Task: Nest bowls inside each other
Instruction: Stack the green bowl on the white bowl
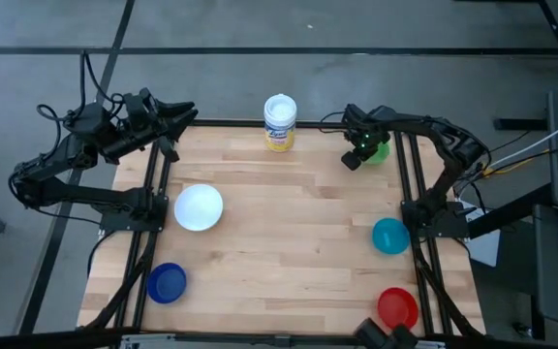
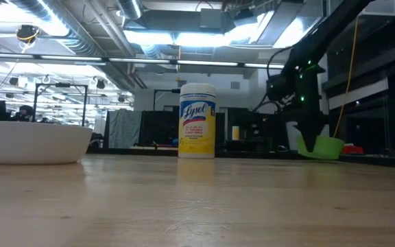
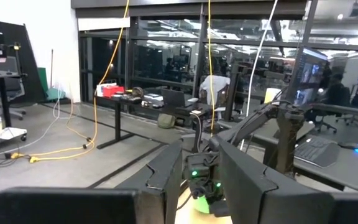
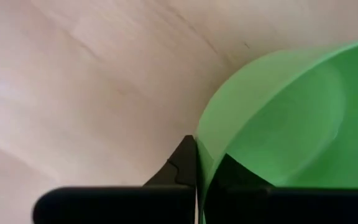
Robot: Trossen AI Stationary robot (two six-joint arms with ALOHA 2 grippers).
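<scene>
My right gripper [image 4: 197, 162] points down at the table's far right and is shut on the green bowl [image 1: 380, 151]. The same bowl shows in the low view [image 2: 319, 147], under the dark fingers. The white bowl [image 1: 199, 207] rests on its base at the table's left. The blue bowl [image 1: 167, 283] lies near the front left. At the right edge is the teal bowl [image 1: 390, 236], and the red bowl [image 1: 397, 307] is at the front right. My left gripper [image 1: 184, 114] hangs raised over the far left corner, level and open. My right gripper has the green bowl's rim [image 4: 205, 149] on the side toward the table's left. One finger [image 4: 182, 165] is outside the wall and the other [image 4: 235, 171] is inside the hollow. The fingers come from above, pointing down. Whether the bowl's base is clear of the wood I cannot tell.
A tall yellow canister [image 1: 280, 123] with a white lid stands at the far edge's middle, left of the green bowl. The wooden table's middle [image 1: 289, 233] is bare. Black frame rails [image 1: 415, 223] run along the table's left and right sides.
</scene>
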